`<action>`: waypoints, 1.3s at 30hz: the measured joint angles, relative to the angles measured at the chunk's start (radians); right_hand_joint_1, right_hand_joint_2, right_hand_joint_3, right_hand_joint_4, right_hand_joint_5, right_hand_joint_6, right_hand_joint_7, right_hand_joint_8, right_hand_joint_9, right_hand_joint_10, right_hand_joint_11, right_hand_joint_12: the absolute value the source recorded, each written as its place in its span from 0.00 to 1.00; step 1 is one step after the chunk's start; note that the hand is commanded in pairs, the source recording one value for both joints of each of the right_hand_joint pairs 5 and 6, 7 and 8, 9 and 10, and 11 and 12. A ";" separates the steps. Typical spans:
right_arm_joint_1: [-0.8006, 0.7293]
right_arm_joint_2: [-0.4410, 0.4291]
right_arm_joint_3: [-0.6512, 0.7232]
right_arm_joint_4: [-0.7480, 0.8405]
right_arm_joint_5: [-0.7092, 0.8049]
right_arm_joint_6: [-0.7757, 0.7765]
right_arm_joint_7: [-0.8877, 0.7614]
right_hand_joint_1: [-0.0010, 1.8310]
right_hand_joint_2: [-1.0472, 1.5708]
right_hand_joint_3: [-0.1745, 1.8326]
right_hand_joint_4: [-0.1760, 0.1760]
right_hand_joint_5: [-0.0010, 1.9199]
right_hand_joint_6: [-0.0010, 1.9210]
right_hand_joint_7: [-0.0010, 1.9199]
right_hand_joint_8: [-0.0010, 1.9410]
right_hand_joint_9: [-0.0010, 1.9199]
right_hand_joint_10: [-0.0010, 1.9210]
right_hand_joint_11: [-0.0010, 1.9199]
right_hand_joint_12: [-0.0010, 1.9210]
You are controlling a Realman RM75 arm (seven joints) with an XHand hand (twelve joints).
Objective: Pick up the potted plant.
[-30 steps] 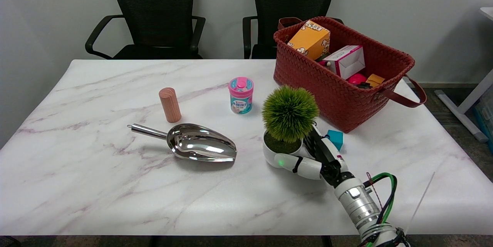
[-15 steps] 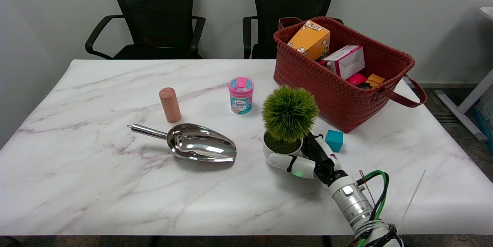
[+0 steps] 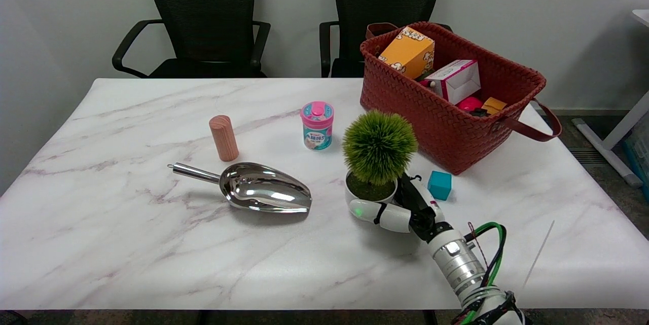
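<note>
scoop (image 3: pixel 258 192): polished mirror metal | table (image 3: pixel 127 244): glossy marble-look | basket (image 3: pixel 405 99): woven, matt | cylinder (image 3: pixel 223 138): matt wood

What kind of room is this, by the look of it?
Probably an office or meeting room used for robot trials: two black office chairs behind a marble-patterned table, plain white walls, and a robot hand beside a potted plant.

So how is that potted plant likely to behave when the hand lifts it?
The potted plant looks top-heavy: its round green ball is wider than the small white pot, so it may tip if gripped low. The pot looks smooth and glossy, probably slippery. The right hand can wrap the pot's side, which should steady it.
</note>
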 measured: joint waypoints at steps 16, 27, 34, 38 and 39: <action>0.007 -0.009 -0.001 -0.008 0.001 -0.005 0.002 0.59 0.74 0.06 0.50 0.33 0.33 0.42 0.41 0.33 0.33 0.29 0.29; 0.009 -0.011 -0.001 -0.009 0.001 -0.002 0.002 0.59 0.76 0.06 0.50 0.32 0.32 0.43 0.42 0.35 0.35 0.30 0.30; 0.014 -0.011 0.002 -0.005 -0.010 0.024 0.002 0.59 0.77 0.09 0.50 0.33 0.33 0.44 0.44 0.37 0.37 0.32 0.32; 0.021 -0.010 0.003 0.004 -0.020 0.041 0.002 0.59 0.78 0.10 0.50 0.33 0.33 0.44 0.44 0.38 0.38 0.33 0.33; 0.023 -0.010 0.004 0.006 -0.023 0.045 0.003 0.59 0.78 0.11 0.50 0.33 0.33 0.45 0.44 0.38 0.38 0.34 0.34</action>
